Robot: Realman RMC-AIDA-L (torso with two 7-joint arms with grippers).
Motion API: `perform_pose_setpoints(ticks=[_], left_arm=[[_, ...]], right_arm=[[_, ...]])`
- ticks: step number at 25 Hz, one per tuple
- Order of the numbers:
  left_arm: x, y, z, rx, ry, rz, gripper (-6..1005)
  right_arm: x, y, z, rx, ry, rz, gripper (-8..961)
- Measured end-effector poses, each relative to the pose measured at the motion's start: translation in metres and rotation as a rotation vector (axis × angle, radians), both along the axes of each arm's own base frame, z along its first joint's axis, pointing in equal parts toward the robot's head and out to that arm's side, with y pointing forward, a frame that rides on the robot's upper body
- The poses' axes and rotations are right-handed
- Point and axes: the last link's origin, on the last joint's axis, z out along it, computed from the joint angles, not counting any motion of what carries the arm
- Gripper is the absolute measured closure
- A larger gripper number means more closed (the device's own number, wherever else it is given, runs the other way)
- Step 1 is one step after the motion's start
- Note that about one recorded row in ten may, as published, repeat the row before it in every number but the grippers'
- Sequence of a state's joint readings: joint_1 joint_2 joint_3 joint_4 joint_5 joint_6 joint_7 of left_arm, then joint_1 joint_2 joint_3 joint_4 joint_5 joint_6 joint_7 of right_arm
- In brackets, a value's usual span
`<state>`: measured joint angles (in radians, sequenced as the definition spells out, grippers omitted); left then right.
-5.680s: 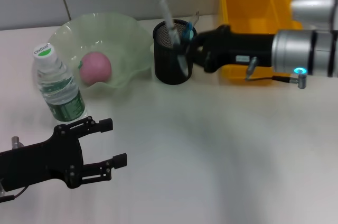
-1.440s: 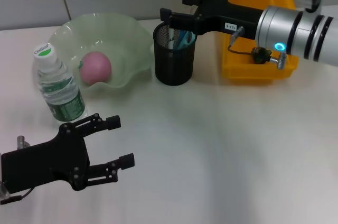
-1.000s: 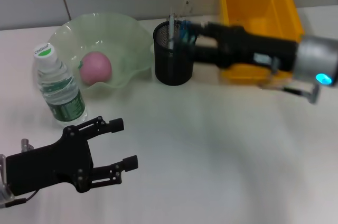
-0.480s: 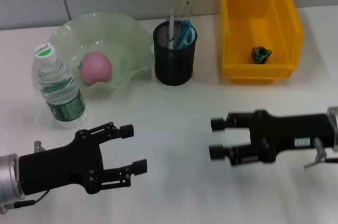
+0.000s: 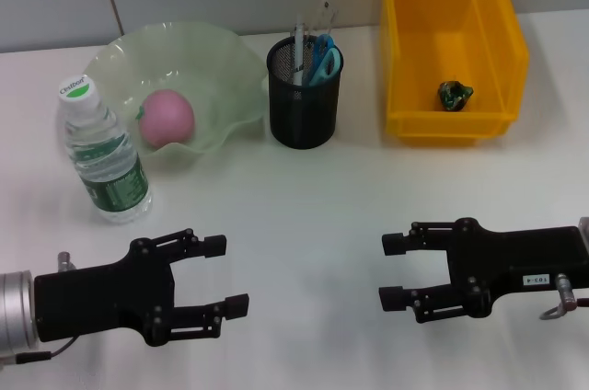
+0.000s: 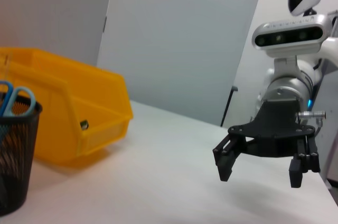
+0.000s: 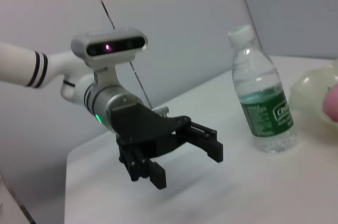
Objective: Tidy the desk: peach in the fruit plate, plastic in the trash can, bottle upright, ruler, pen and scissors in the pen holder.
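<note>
While both arms sit low over the near edge of the white worktop (image 5: 313, 215), neither carries anything: the left end effector (image 5: 224, 274) has its fingers spread apart over bare surface at the near left, and the right end effector (image 5: 394, 270) is likewise spread apart and empty at the near right, the two facing each other across a gap. The left wrist view shows the right end effector (image 6: 257, 167) open just above the surface; the right wrist view shows the left end effector (image 7: 182, 155) open in the same way. Peach (image 5: 167, 119): lying inside the pale green fruit plate (image 5: 221, 59) at the far left. Bottle (image 5: 102, 155): standing upright, cap on, just in front of the plate's near-left rim, apart from the left end effector. Pen holder (image 5: 303, 105): black mesh cup at centre back, just beside the plate; blue-handled scissors (image 5: 322, 56), a pen (image 5: 297, 51) and a clear ruler (image 5: 323, 15) stand in it. Trash can (image 5: 502, 68): yellow bin at the far right, with the crumpled plastic (image 5: 453, 94) resting on its floor.
</note>
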<state>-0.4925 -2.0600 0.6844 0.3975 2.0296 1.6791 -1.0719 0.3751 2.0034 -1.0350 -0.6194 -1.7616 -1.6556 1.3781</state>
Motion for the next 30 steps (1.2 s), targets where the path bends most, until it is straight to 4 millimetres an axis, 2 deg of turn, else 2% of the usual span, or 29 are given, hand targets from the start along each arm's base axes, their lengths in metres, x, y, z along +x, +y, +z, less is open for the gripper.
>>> perform_pose_setpoints(ticks=[9,30], left_arm=[[-0.0002,0.0064,0.0045,-0.031,0.049,0.015,157],[-0.0009,0.0073,0.01,-0.047,0.048,0.034,156]], right_arm=[[0.0022,0.0022,-0.0055,0.004,-0.024,-0.013,151],[-0.0029,0.0055,-0.0078,0.016,-0.006,-0.011,151]])
